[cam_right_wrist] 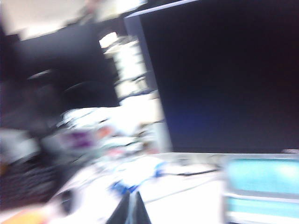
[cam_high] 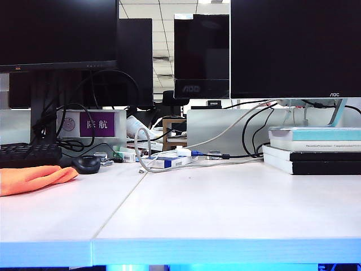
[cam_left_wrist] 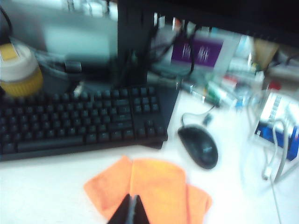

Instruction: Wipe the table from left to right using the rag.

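Note:
The orange rag [cam_high: 34, 178] lies folded on the white table [cam_high: 225, 203] at the far left, in front of the keyboard. In the left wrist view the rag [cam_left_wrist: 154, 186] spreads on the table below my left gripper [cam_left_wrist: 132, 199], whose black fingers are pressed together and hang above the cloth's near edge, holding nothing. My right gripper [cam_right_wrist: 132, 198] is shut too, its tips together above the table [cam_right_wrist: 187, 200] in a blurred view, with nothing in it. Neither arm shows in the exterior view.
A black mouse [cam_high: 86, 164] and black keyboard [cam_high: 28, 153] sit behind the rag. Cables, a white adapter [cam_high: 181, 151] and small clutter line the back. Stacked books [cam_high: 313, 149] stand at back right under a monitor [cam_high: 293, 48]. A white-topped yellow jar [cam_left_wrist: 18, 70] stands behind the keyboard.

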Tool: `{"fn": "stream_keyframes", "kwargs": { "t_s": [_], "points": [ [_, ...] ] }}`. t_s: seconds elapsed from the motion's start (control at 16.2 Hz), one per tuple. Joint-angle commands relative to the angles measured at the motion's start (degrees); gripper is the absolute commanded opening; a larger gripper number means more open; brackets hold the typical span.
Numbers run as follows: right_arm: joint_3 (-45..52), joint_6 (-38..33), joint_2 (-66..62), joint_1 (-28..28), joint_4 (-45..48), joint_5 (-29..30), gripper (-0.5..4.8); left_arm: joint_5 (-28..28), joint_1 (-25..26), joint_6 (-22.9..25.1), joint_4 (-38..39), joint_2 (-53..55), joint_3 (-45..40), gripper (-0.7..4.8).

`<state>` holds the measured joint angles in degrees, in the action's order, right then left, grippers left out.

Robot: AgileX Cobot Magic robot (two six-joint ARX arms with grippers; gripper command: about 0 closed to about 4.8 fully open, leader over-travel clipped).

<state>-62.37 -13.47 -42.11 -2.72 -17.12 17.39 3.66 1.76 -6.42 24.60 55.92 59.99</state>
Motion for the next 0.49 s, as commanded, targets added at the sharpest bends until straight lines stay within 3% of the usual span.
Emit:
{"fn": "stream_keyframes", "kwargs": {
  "t_s": [0.06,0.25,0.31,0.37,0.49],
  "points": [
    [-6.7,1.9,-3.7,-6.9,-1.3,4.6,-0.04,-2.9,-0.1,0.2,3.4,5.6,5.8,-0.04],
    [-10.5,1.9,-7.3,-18.7,-2.9,0.7,-0.04,-6.4,-0.5,-3.5,1.1,7.4,6.5,-0.04],
    [-10.9,2.2,-9.0,-26.0,-4.7,-3.8,-0.04,-6.3,-1.4,-2.4,1.1,8.0,6.5,-0.04],
    [-10.9,3.3,-9.9,-28.9,-5.6,-5.9,-0.04,-6.3,-1.5,-2.1,1.1,8.4,6.5,-0.04],
    [-11.0,6.8,-13.6,-39.7,-10.9,-15.2,-0.04,-6.3,-2.7,-1.9,1.6,9.5,6.5,-0.04]
  ]
}}
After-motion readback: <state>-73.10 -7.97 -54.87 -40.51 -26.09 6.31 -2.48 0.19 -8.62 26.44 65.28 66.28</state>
